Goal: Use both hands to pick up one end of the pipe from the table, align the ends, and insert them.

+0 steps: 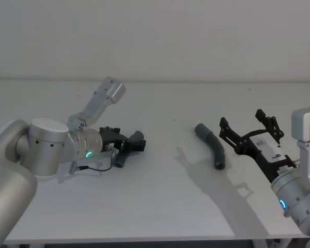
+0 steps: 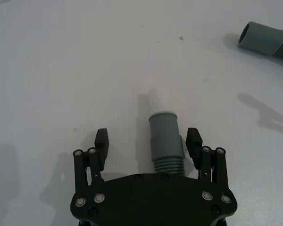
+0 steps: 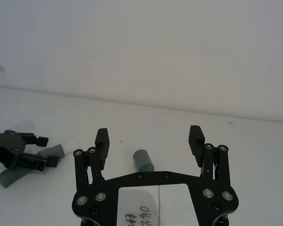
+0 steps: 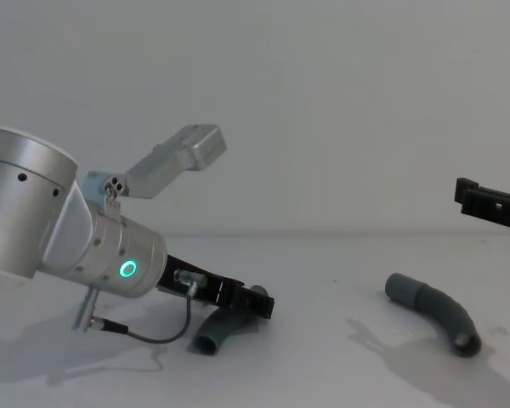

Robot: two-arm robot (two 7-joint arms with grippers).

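white table (image 1: 160, 206), pipe in two bits. landmark is the loose curved piece (image 1: 212, 144). my right pincer (image 3: 149, 136) hangs just beside it, spread wide, empty, ready to grab. well left of it my left pincer (image 2: 147, 140) sits open around the other piece (image 2: 166, 139), not clamped yet. its whitish tip (image 2: 159, 100) points roughly toward the landmark's cuff opening (image 2: 249, 35), handy for mating i guess.

A plain pale grey wall (image 3: 141, 47) stands beyond the fingers (image 3: 102, 141), meeting the white table (image 3: 254, 141) in a straight line. Soft shadows (image 1: 209, 173) fall on the tabletop below them under even light.
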